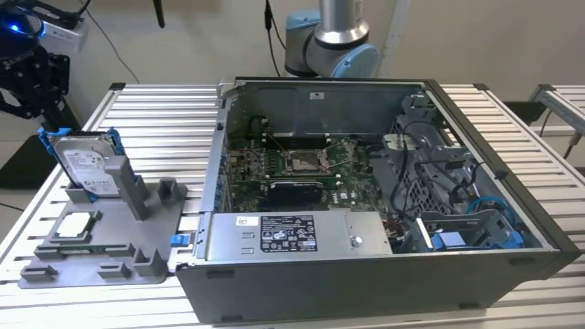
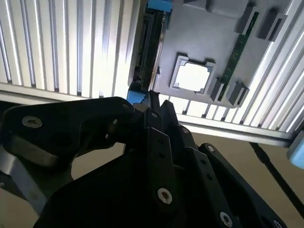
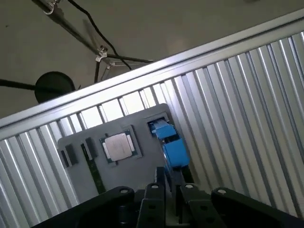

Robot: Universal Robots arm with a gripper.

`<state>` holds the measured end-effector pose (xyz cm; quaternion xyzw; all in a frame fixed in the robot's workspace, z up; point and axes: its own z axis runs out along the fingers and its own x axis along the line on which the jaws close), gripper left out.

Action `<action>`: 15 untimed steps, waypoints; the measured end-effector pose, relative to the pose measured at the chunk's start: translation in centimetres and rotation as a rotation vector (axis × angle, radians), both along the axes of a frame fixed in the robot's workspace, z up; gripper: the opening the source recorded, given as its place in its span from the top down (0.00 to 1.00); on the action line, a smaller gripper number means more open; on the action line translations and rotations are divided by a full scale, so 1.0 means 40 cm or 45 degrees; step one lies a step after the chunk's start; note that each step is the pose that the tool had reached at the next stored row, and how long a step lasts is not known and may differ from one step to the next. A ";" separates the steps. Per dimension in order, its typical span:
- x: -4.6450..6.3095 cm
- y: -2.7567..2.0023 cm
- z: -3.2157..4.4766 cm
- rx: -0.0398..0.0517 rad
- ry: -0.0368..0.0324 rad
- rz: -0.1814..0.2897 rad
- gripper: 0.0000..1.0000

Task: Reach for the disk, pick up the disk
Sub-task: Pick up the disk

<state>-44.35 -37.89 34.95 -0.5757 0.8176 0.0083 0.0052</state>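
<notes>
Exterior view, reach step: gripper (image 1: 43,113) just above upright disk (image 1: 89,163) in grey holder (image 1: 109,226); fingers' (image 3: 160,179) gap I cannot tell; I judge grasping needs a straight descent.

No print is legible. The disk (image 1: 88,166) carries a white printed label. The silver box (image 1: 366,233) carries a black-and-white label, its text too small to read.

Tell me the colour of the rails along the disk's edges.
Blue; the exterior view shows the rails on the upright disk best.
</notes>
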 end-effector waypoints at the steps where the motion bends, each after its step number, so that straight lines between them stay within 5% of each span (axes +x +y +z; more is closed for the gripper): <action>1: 0.000 0.000 0.000 0.000 -0.0001 0.023 1.00; 15: 0.000 0.006 -0.002 0.000 0.0001 0.313 1.00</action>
